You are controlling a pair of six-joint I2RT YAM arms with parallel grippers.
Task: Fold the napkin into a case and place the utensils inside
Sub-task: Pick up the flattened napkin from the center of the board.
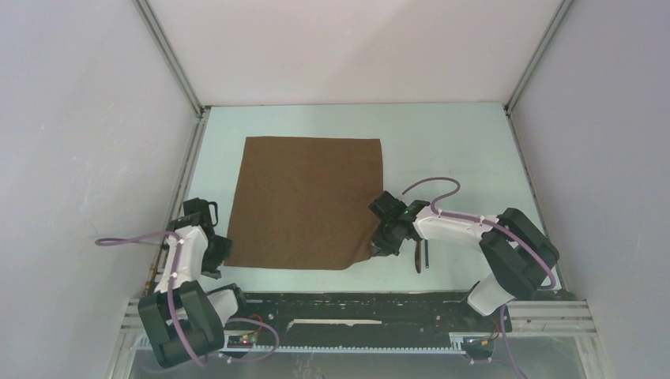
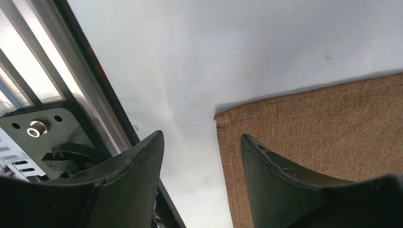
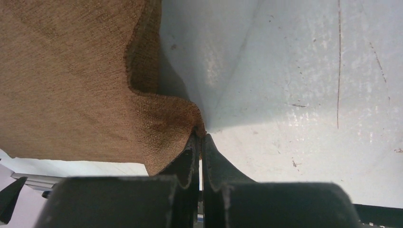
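napkin (image 1: 304,201): spread flat centrally, near-right corner lifted, pinched in clenched right gripper (image 3: 200,137); left gripper (image 2: 202,145): fingers apart, straddling near-left corner, ungrasped; utensils (image 1: 418,257): near right, beside napkin; step: first fold; next, likely clamping left corner

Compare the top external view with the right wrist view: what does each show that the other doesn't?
Only the top external view shows the whole napkin spread on the table, the utensils lying beside its near right corner, and the left pincer by its near left corner. Only the right wrist view shows the right pincer shut on the napkin's corner, the cloth puckered and raised there. Both show the brown napkin and the pale table.
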